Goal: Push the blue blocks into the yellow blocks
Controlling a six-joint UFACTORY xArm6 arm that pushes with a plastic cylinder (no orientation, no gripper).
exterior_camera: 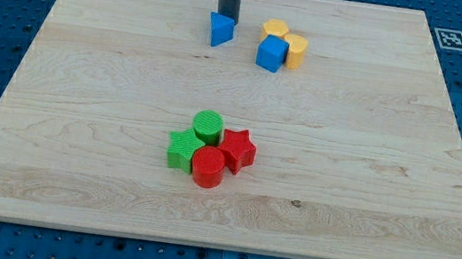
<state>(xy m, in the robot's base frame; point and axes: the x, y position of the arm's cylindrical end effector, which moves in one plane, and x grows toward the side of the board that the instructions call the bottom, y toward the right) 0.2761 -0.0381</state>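
Observation:
A blue wedge-shaped block (220, 30) lies near the view's top, left of centre. My tip (226, 16) stands just behind it, at its top edge, touching or nearly so. To its right a blue cube (270, 53) rests against two yellow blocks: a yellow block (274, 30) above it and a yellow cylinder (295, 50) at its right. The blue wedge is apart from this cluster by a short gap.
A group of green and red blocks sits below the board's centre: a green cylinder (207, 125), a green star (184, 149), a red star (237, 150) and a red cylinder (207, 168). The wooden board (79, 127) lies on a blue perforated table.

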